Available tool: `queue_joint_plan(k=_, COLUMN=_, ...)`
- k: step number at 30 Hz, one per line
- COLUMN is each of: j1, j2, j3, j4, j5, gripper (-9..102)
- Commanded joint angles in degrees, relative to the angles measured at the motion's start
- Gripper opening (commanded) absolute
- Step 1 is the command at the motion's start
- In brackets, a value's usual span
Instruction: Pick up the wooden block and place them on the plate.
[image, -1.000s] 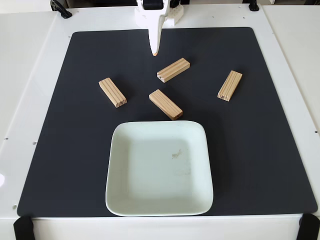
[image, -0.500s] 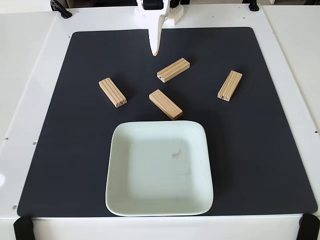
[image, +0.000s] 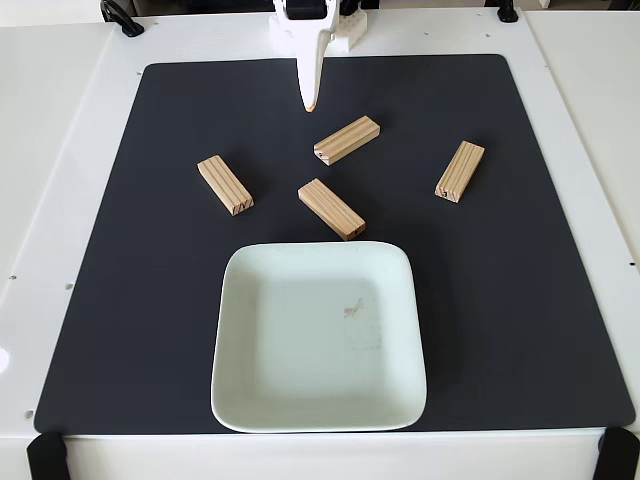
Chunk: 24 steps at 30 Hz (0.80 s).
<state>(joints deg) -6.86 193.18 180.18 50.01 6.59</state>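
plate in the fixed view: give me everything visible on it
The plate is a large square dish with rounded corners and a raised rim, pale mint-white, glossy like glazed ceramic. A faint brownish smudge sits near its centre; otherwise nothing lies in it. It rests flat on the black mat, toward the near edge, roughly centred. The nearest wooden block lies just beyond its far rim, close but apparently not touching.

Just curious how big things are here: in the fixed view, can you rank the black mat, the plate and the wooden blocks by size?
1. Black mat, clearly largest.
2. Plate, lying on the mat.
3. The four wooden blocks, smallest; they look alike, so no ranking among them.
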Motion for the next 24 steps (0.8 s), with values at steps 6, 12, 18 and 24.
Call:
queue_joint_plan(k=6, j1=0.0, j2=-0.2, j3=-0.9, j4=-0.3, j5=0.2, gripper=0)
queue_joint_plan(k=12, j1=0.0, j2=-0.2, j3=-0.9, j4=-0.3, j5=0.2, gripper=0)
queue_joint_plan(k=18, j1=0.0, j2=-0.2, j3=-0.9, j4=-0.3, j5=0.4, gripper=0)
queue_joint_plan(k=24, j1=0.2, j2=-0.4, j3=-1.5, j4=0.1, j5=0.4, gripper=0)
